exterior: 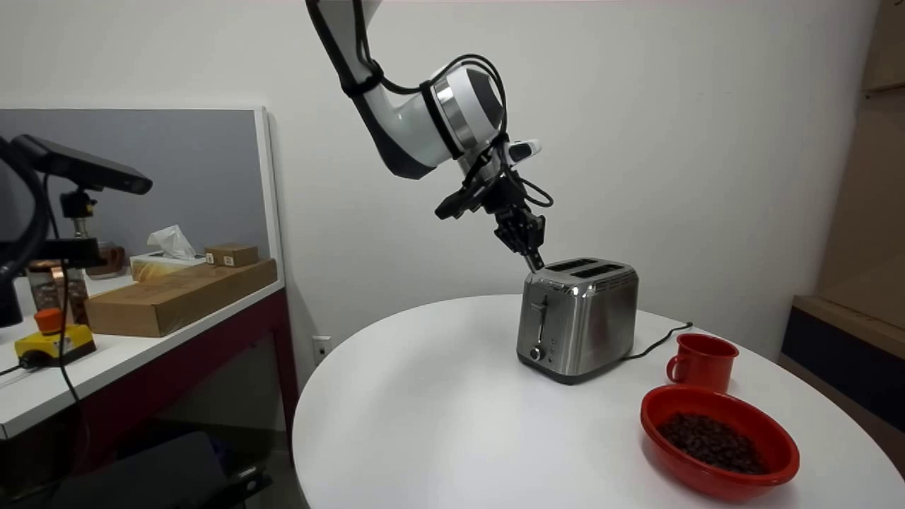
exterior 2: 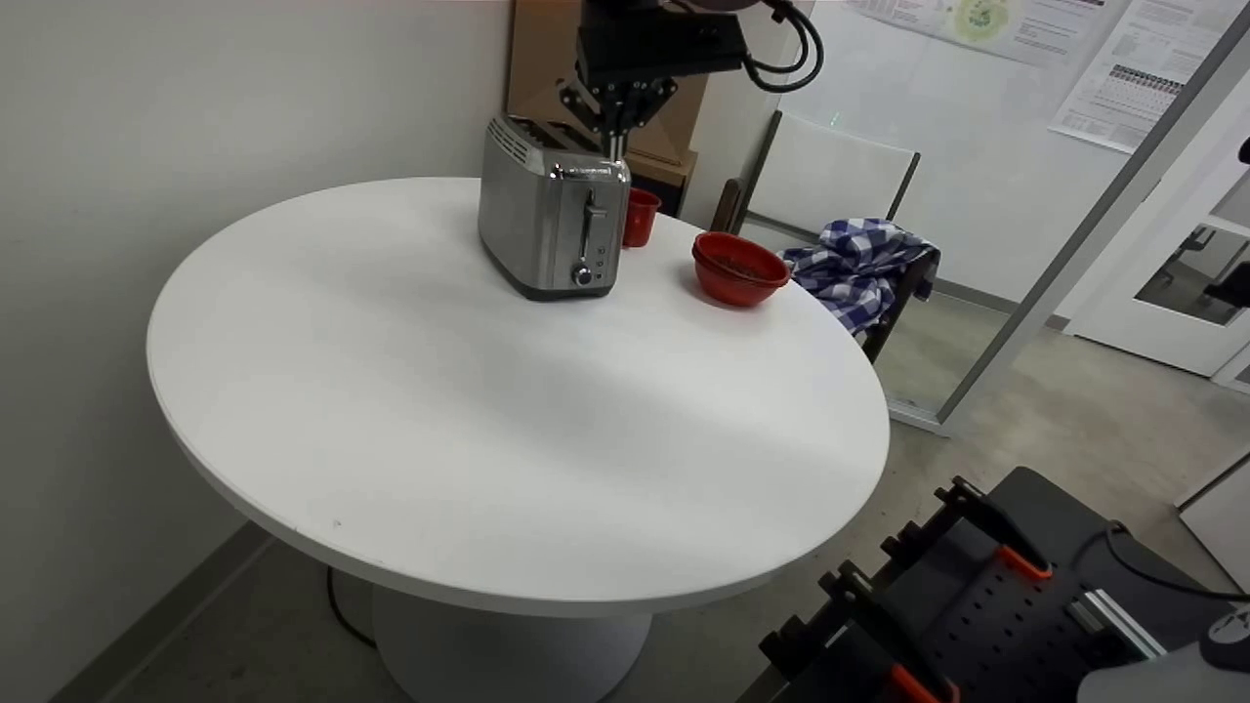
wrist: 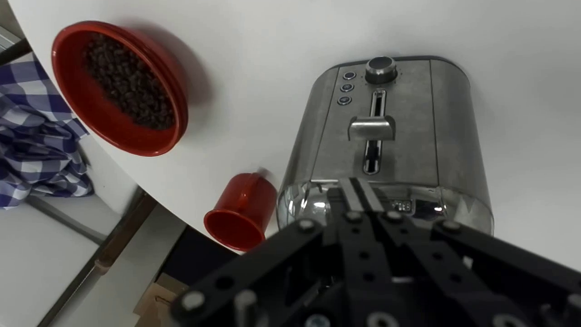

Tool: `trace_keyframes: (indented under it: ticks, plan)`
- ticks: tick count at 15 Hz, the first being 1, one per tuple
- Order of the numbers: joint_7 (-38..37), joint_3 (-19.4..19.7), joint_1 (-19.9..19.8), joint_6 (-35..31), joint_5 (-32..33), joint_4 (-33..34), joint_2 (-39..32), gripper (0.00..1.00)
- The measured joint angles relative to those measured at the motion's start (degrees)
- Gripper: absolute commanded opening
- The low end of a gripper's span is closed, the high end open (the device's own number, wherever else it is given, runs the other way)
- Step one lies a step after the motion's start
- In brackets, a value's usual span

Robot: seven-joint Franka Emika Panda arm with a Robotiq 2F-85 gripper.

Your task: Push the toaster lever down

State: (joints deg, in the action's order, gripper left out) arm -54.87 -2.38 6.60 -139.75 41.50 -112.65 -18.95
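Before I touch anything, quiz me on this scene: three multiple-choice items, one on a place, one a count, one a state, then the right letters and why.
1. Where do the dark beans lie?
A) In the red mug
B) In the red bowl
C) On the checked cloth

2. How many small round buttons are on the toaster?
A) One
B) Five
C) Three

3. How does the lever stand?
A) High in its slot
B) Pushed fully down
C) Broken off

1 B: the wrist view shows them inside it.
2 C: three line up left of the knob there.
3 A: both exterior views show it near the slot's top.
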Motion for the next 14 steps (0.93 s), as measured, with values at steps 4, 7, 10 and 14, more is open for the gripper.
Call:
trace_keyframes:
  ticks: [4,7,10,14]
  plan:
    - [0.0,1.0,0.6,-0.1,-0.4,2.2,-2.6,0.02]
    - [0.0,1.3,1.2,-0.2,-0.9,3.4,-4.4,0.02]
    - [0.1,1.6,1.7,-0.2,-1.9,4.4,-6.1,0.02]
    - [0.3,2.2,2.3,-0.2,-3.2,5.6,-8.5,0.02]
